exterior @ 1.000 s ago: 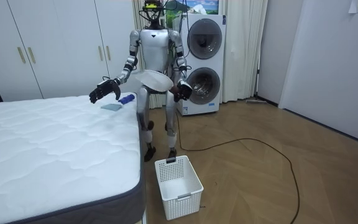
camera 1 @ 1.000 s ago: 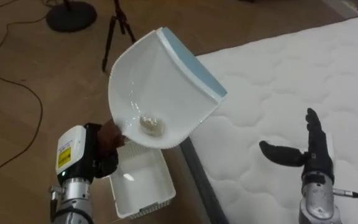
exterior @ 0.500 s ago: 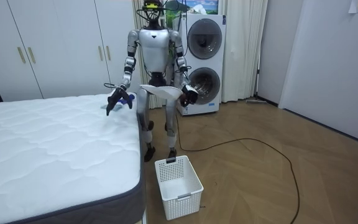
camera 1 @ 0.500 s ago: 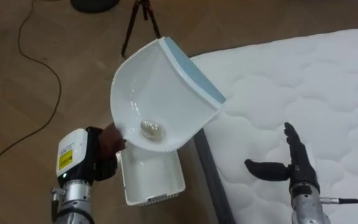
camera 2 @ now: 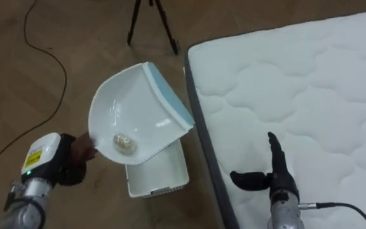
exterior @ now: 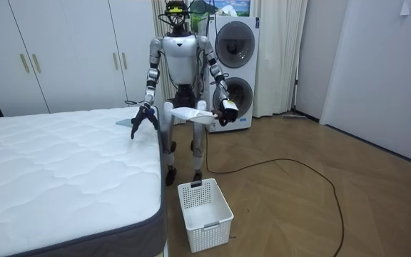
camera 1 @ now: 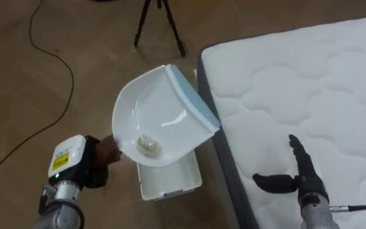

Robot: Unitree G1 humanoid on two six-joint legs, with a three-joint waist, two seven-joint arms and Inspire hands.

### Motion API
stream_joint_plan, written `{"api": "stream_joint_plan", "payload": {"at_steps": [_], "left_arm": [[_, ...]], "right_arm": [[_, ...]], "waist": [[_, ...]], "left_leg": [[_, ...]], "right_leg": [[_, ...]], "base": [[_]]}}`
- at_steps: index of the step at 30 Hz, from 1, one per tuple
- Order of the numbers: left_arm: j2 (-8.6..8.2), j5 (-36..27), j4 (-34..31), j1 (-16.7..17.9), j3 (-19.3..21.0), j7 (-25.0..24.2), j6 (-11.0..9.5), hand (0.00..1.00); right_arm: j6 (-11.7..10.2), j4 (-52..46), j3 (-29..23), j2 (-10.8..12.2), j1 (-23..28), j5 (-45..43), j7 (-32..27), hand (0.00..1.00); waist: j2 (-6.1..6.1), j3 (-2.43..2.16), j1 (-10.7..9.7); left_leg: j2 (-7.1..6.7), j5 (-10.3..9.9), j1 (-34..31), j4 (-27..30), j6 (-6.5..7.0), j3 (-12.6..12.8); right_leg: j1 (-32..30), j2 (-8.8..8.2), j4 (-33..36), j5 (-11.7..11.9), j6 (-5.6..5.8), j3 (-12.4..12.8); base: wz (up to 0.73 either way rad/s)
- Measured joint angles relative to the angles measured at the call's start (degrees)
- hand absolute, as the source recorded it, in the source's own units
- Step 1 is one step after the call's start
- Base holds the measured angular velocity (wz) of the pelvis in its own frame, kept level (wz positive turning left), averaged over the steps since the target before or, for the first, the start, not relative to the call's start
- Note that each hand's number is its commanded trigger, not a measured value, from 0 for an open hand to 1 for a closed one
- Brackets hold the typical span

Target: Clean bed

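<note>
Off the white quilted mattress's (camera 1: 310,76) edge: our left hand (camera 1: 103,154) grips white blue-lipped plastic dustpan (camera 1: 164,114) holding crumpled pale wad (camera 1: 148,145); right hand (camera 1: 302,179) spread, empty.

**Dustpan and bed: condition**

White dustpan (camera 1: 161,117) with blue lip is tilting above the white basket (camera 1: 170,179), the left robot hand (camera 1: 104,152) gripping its handle, and is carrying a small pale wad (camera 1: 149,145). Quilted white bed (camera 1: 310,76) is lying just beside.

I counted one mattress (camera 1: 297,83), one white basket (camera 1: 170,189) on the floor by its edge, one white dustpan (camera 1: 164,108) with one crumpled wad (camera 1: 148,145) in it, one tripod (camera 1: 173,32) and two stacked washing machines (exterior: 232,96).
</note>
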Motion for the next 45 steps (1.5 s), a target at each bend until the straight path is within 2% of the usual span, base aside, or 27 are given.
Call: {"api": "stream_joint_plan", "payload": {"at_steps": [3, 4, 6, 7, 8, 9, 13, 15, 16, 20, 25, 28, 33, 39, 45], "left_arm": [[2.26, -0.04, 1.28, -3.54, -0.75, -2.29, -0.18, 1.0], [2.9, 0.04, 1.29, -3.94, -0.99, -2.58, -0.2, 1.0], [5.43, 0.16, 1.39, -5.32, -2.87, -4.48, -0.12, 1.0], [5.79, 0.17, 1.38, -5.34, -3.12, -4.74, -0.12, 1.0], [6.08, 0.26, 1.4, -5.35, -3.43, -5.42, 0.0, 1.0], [6.08, 0.62, 1.53, -5.35, -3.63, -6.16, 0.16, 1.0], [7.19, 1.98, 4.57, -6.55, -3.87, -8.01, 0.46, 1.0], [9.02, 2.58, 5.65, -7.26, -5.16, -8.61, 1.93, 1.0], [9.42, 3.0, 5.64, -7.26, -5.51, -8.77, 2.31, 1.0], [13.09, 3.67, 5.59, -7.66, -7.79, -10.8, 3.22, 1.0], [15.78, 3.65, 5.88, -8.06, -10.82, -12.31, 5.04, 1.0], [16.2, 3.73, 6.3, -8.28, -11.6, -13.31, 6.4, 1.0], [16.2, 4.05, 8.71, -11.56, -15.37, -16.07, 8.64, 1.0], [16.26, 2.85, 11.87, -13.92, -15.49, -17.67, 9.84, 1.0], [16.41, 2.26, 15.61, -14.24, -15.49, -20.27, 11.35, 1.0]], "right_arm": [[0.02, 2.65, -0.01, -0.37, -1.61, -3.39, 0.4, 0.0], [0.01, 2.69, 0.0, -0.44, -1.92, -3.68, 0.39, 0.0], [0.0, 2.87, 0.06, -0.62, -2.92, -3.6, 0.33, 0.0], [0.01, 3.02, 0.06, -0.69, -3.18, -3.6, 0.31, 0.0], [0.04, 3.05, 0.06, -0.94, -3.52, -3.66, -0.01, 0.0], [0.14, 3.05, 0.07, -1.19, -3.46, -3.79, -0.41, 0.0], [0.31, 3.06, 0.12, -1.41, -3.32, -5.26, -0.17, 0.0], [0.3, 3.09, 1.15, -2.08, -3.26, -5.3, -0.27, 0.0], [0.3, 3.09, 1.65, -2.31, -3.13, -5.38, -0.31, 0.0], [0.27, 3.04, 4.54, -3.16, -3.92, -5.16, -1.13, 0.0], [0.27, 2.86, 6.16, -3.17, -4.36, -5.77, -2.7, 0.0], [0.23, 1.93, 6.53, -3.31, -4.48, -5.84, -3.35, 0.0], [0.25, -0.25, 7.38, -5.09, -3.34, -5.86, -4.07, 0.0], [1.28, -2.51, 7.57, -5.1, -2.59, -5.84, -4.94, 0.0], [2.78, -4.43, 8.86, -5.17, -2.16, -5.74, -6.07, 0.0]], "waist": [[0.21, -0.01, -1.19], [0.36, 0.05, -1.44], [0.72, 0.11, -1.86], [0.95, 0.15, -1.82], [1.62, 0.31, -1.85], [2.3, 0.29, -1.83], [2.55, 0.31, -2.06], [2.83, 0.35, -2.41], [2.86, 0.34, -2.5], [3.1, 0.3, -3.33], [3.93, 0.51, -4.77], [4.65, 0.48, -5.44], [6.2, 0.49, -5.51], [6.57, 0.35, -5.54], [6.48, 0.35, -5.85]], "left_leg": [[-0.59, 0.48, -1.23, -0.01, -0.33, -1.48], [-0.6, 0.66, -1.86, 0.03, -0.5, -1.86], [-0.51, 1.7, -4.63, 0.15, -1.46, -2.73], [-0.31, 1.77, -5.32, 0.32, -1.58, -2.42], [-0.24, 1.87, -6.57, 0.69, -1.8, -2.49], [-0.22, 2.13, -7.47, 0.66, -2.17, -2.81], [-0.34, 2.46, -8.7, 0.85, -2.7, -2.92], [-0.35, 2.83, -9.21, 0.62, -3.15, -3.18], [-0.35, 2.88, -9.21, 0.52, -3.21, -3.19], [-0.33, 3.45, -10.94, 0.27, -3.38, -2.88], [-0.62, 3.56, -12.09, 0.22, -3.3, -3.28], [-0.71, 3.79, -12.69, -0.26, -3.35, -3.43], [-0.85, 3.84, -12.99, -0.7, -3.28, -3.04], [-0.79, 4.11, -14.08, -1.01, -3.3, -2.52], [-0.79, 4.15, -14.32, -0.76, -3.31, -2.32]], "right_leg": [[-0.97, 0.73, -0.58, -0.29, 0.06, 2.43], [-1.45, 0.88, -0.63, -0.26, 0.04, 2.51], [-2.34, 1.4, -2.37, -0.23, 0.13, 2.17], [-2.61, 1.47, -2.82, -0.28, 0.22, 1.7], [-3.32, 1.52, -3.01, -0.34, 0.25, 0.51], [-3.97, 1.65, -3.05, -0.39, 0.15, -0.15], [-6.43, 1.11, 0.27, -1.99, -0.32, -0.2], [-7.23, 1.17, 0.79, -2.2, -0.59, -0.29], [-7.24, 1.18, 0.81, -2.25, -0.63, -0.31], [-9.63, 1.07, 1.74, -2.43, -0.67, 0.3], [-10.74, 0.93, 1.71, -2.42, -0.61, 0.27], [-11.58, 0.82, 1.79, -2.42, -0.61, 0.26], [-12.34, 0.52, 2.13, -2.49, -0.57, 0.66], [-14.03, 0.48, 2.84, -2.55, -0.61, 1.21], [-14.14, 0.4, 2.91, -2.62, -0.58, 1.17]], "base": [[0.28], [0.27], [0.25], [0.14], [0.2], [0.19], [0.13], [0.06], [0.05], [-0.02], [0.03], [0.03], [-0.03], [-0.03], [0.0]]}}
